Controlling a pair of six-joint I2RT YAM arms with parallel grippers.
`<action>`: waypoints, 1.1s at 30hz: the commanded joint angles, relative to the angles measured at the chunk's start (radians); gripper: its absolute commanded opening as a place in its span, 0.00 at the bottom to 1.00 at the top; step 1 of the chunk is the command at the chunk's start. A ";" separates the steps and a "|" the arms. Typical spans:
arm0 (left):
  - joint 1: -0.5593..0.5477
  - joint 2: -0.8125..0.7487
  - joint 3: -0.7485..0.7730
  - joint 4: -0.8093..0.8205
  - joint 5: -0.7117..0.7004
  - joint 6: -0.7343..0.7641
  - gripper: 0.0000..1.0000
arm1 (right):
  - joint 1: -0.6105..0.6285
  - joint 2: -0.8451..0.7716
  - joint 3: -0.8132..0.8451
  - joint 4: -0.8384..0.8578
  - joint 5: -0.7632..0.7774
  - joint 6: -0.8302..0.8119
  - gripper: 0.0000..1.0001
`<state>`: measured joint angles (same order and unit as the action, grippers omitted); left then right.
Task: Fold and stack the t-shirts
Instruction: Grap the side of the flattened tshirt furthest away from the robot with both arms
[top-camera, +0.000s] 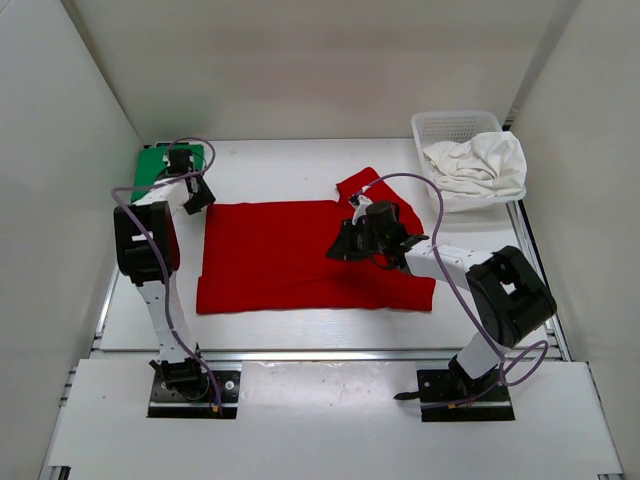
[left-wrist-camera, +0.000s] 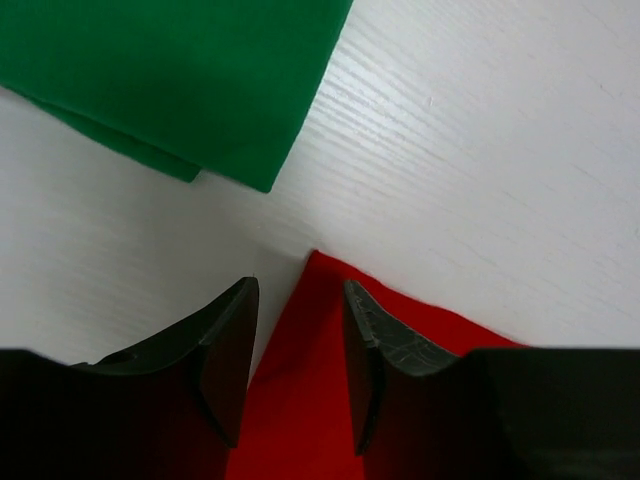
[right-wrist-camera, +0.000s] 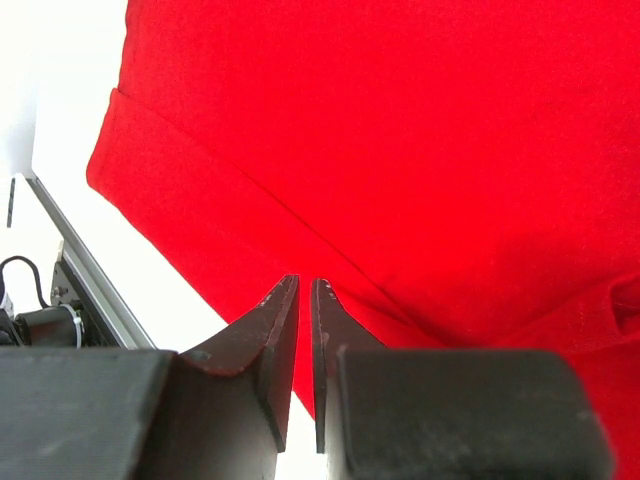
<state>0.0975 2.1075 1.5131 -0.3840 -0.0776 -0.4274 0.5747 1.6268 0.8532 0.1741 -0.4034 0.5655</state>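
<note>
Left claw (left-wrist-camera: 300, 290) gapes over red t-shirt (top-camera: 280, 255) corner, my right claw (right-wrist-camera: 305, 285) nearly closed; green t-shirt (top-camera: 160, 160), ten o'clock, looks folded; white t-shirt (top-camera: 480, 160) waits.

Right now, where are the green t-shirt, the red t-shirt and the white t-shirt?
green t-shirt (top-camera: 150, 166): top external view, on its visible left half.
red t-shirt (top-camera: 270, 258): top external view, on the middle of its spread body.
white t-shirt (top-camera: 482, 163): top external view, on the middle of the crumpled heap.
</note>
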 joint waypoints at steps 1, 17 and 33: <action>-0.021 0.003 0.073 -0.038 -0.039 0.018 0.50 | -0.004 -0.013 0.017 0.050 -0.008 -0.004 0.09; -0.019 0.052 0.105 -0.070 -0.027 0.024 0.41 | -0.024 -0.033 0.012 0.065 -0.015 0.008 0.09; -0.012 -0.018 0.015 0.010 -0.002 -0.031 0.00 | -0.183 0.071 0.170 0.002 0.084 -0.009 0.20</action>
<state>0.0772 2.1582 1.5585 -0.3901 -0.1055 -0.4393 0.4324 1.6646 0.9386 0.1776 -0.3897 0.5869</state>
